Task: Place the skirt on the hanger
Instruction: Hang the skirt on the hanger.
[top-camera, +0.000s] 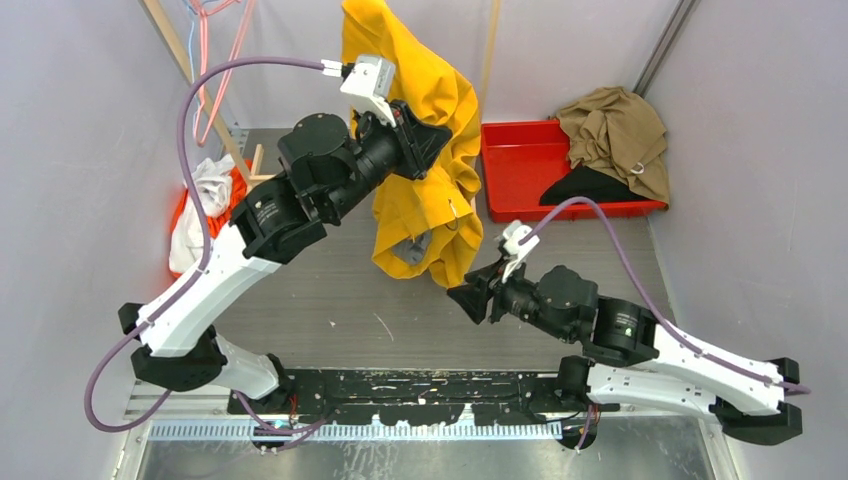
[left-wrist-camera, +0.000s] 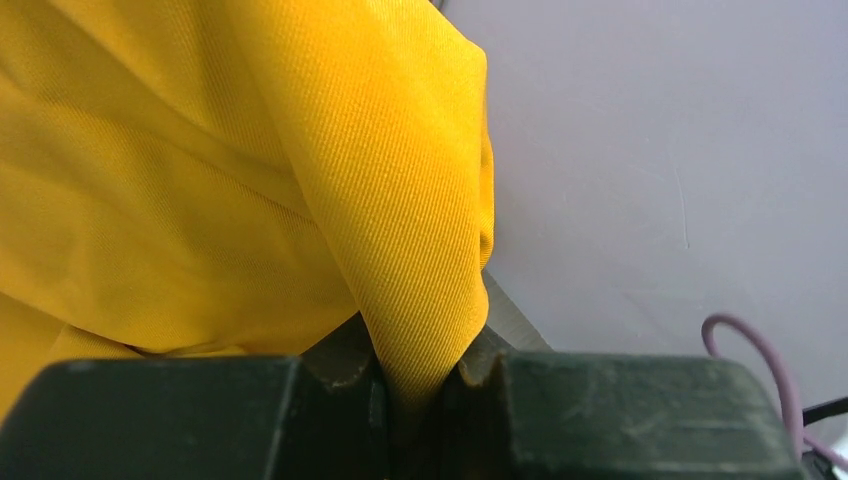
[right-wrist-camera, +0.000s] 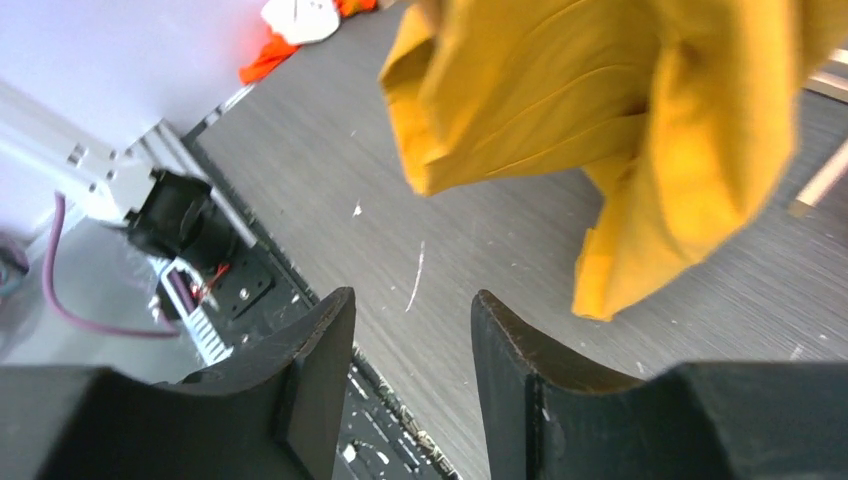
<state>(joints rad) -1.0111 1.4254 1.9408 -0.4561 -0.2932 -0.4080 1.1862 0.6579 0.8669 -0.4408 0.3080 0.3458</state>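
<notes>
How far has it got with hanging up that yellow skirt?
Done: the skirt is held up, pinched in the left gripper. In hand: the right gripper sits open near its hem, holding nothing. Left: getting it onto a hanger; I can't see one on it.

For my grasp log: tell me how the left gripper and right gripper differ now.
The left gripper is shut on the yellow skirt; the right gripper is open and empty. The left gripper reaches farther back; the right gripper sits nearer, by the skirt's hanging end. Both have black fingers.
</notes>
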